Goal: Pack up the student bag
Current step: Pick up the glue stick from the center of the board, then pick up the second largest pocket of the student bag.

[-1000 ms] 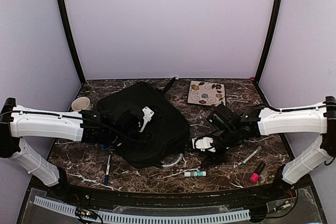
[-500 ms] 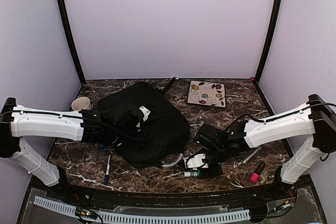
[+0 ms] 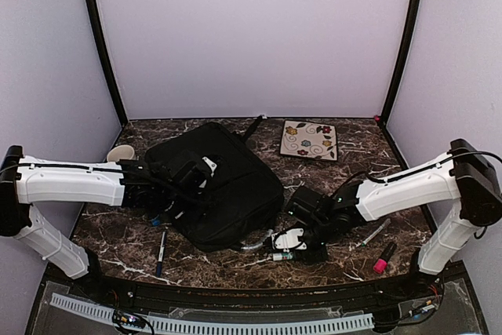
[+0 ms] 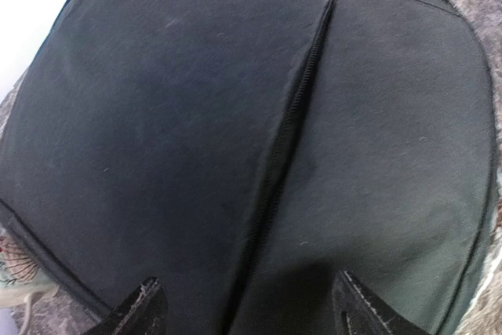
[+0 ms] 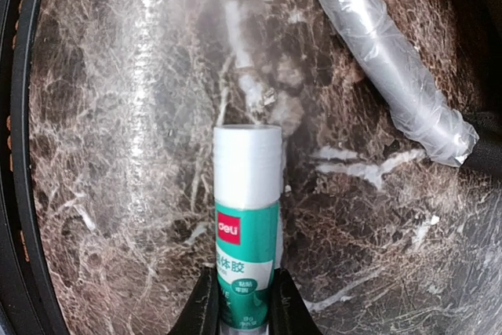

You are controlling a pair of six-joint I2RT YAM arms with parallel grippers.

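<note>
- Student bag (image 3: 227,194) lies flat on the marble table (image 3: 110,229), left of centre. Its black fabric fills the left wrist view, with a zipper seam (image 4: 302,107) running down the middle.
- Left gripper (image 3: 200,172) hovers over the bag's top panel. Its jaws are spread wide with nothing between them, and the fingertips (image 4: 145,307) show at the bottom edge of its camera view.
- Right gripper (image 3: 292,247) sits low near the table's front edge, just right of the bag's near corner. Its fingers (image 5: 205,307) press both sides of a glue stick (image 5: 247,217) at the label end.
- Glue stick is held just above the table, white cap pointing away from the fingers.
- Plastic-wrapped tube (image 5: 388,60) lies nearby, apart from the stick.
- Flowered notebook (image 3: 309,140) lies at the back right, a cup (image 3: 119,154) at the left, a pen (image 3: 161,250) at the front left and a pink marker (image 3: 383,258) at the front right.
</note>
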